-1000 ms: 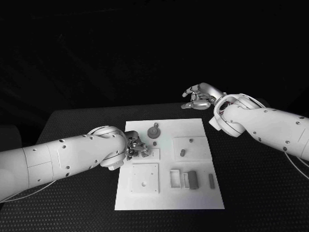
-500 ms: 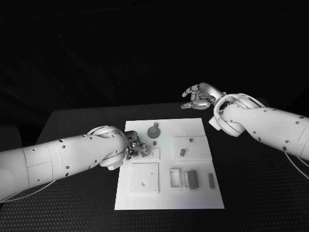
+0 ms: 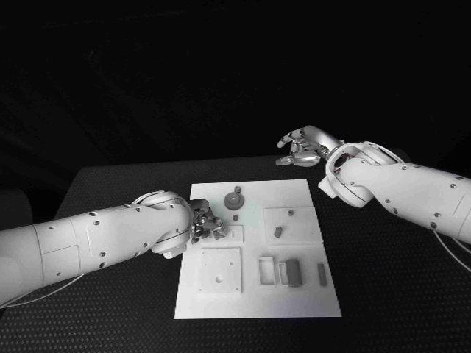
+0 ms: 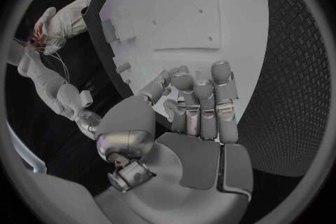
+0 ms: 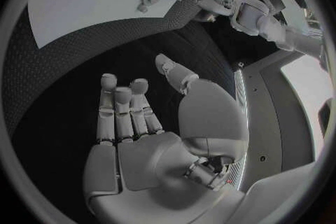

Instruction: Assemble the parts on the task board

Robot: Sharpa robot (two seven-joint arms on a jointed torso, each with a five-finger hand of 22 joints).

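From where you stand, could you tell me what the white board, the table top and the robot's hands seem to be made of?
The board looks like matte white plastic: smooth, even, with moulded pockets and holes, though painted metal is possible. The table top looks like black textured rubber or woven matting, judging by its fine regular pattern. The left hand and right hand look like brushed or satin metal, with soft highlights.

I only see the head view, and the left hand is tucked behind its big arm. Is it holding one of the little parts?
Observer: The left wrist view shows the left hand with its fingers side by side over the task board, near its edge. I can't tell whether a part is under them.
Operator: What about the right hand, is it holding something?
Observer: No. The right wrist view shows the right hand holding nothing, fingers apart, above the black table and off the board.
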